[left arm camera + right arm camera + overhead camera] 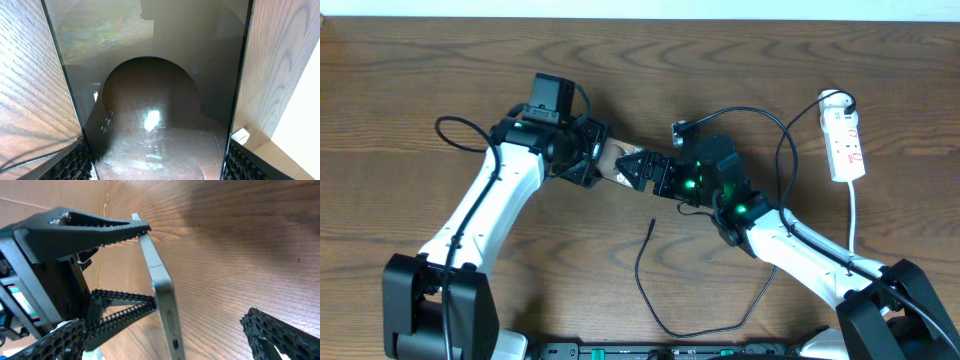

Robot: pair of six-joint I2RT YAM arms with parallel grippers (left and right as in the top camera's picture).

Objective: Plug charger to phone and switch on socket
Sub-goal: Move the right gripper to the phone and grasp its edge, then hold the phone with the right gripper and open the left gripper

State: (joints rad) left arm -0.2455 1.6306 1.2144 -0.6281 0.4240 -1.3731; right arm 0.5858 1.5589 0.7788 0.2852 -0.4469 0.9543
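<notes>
Left gripper [156, 162] partly closed on the phone [155, 100], clamping its two long edges; the glossy face fills the left wrist view. Right gripper [165, 325] spread to its widest and holding nothing, with the phone's end between its jaws, touching neither. Charger [645, 270] lies loose on the table [420, 80], its plug tip [653, 222] near the right gripper. Socket [846, 145] lies at the table's right edge, well apart.

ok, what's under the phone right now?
Only wooden table shows either side of the phone, held in the left claw. The patch straight beneath it is covered by the phone itself, so can't tell.
</notes>
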